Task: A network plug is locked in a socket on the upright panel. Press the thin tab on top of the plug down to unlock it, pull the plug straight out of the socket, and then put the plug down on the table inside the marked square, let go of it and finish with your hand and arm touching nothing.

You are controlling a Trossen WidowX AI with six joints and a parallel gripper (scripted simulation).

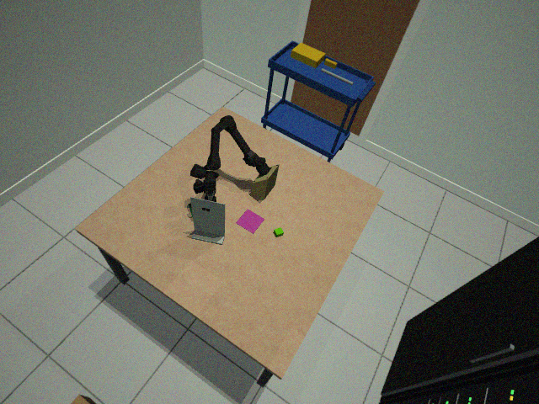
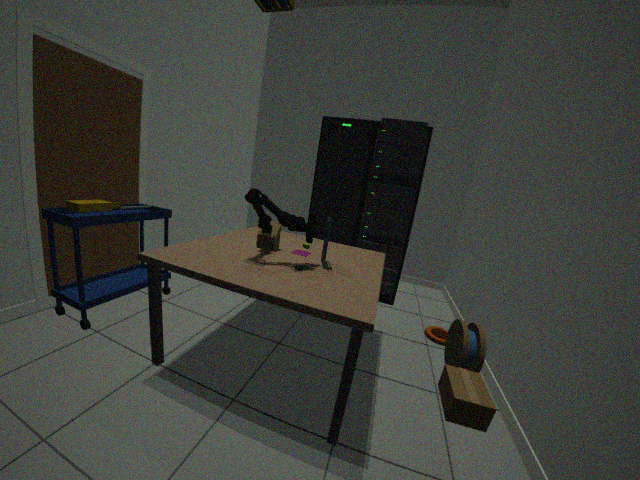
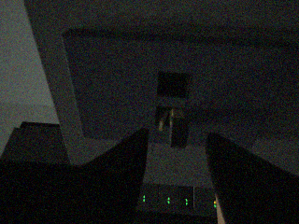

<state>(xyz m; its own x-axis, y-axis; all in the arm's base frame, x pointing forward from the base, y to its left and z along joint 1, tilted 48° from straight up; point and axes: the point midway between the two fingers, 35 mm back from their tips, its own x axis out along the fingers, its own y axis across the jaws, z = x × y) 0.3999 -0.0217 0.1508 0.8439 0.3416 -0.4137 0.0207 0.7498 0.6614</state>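
One blue cart (image 1: 321, 94) (image 2: 105, 219), two dark cabinets (image 2: 342, 175).

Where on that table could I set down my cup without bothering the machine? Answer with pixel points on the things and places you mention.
Probably the broad stretch between the green cube (image 1: 278, 231) (image 2: 306, 246) and the table's near corner in the top view. It's crowded around the upright panel (image 1: 209, 219) (image 2: 325, 248), where the gripper (image 1: 210, 199) (image 3: 177, 138) hovers.

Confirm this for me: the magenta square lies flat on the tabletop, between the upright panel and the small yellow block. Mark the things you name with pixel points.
The block (image 1: 278, 231) (image 2: 306, 246) is green, not yellow, as the top view shows; the magenta square (image 1: 250, 220) (image 2: 300, 253) does lie flat between it and the upright panel (image 1: 209, 222) (image 2: 325, 250).
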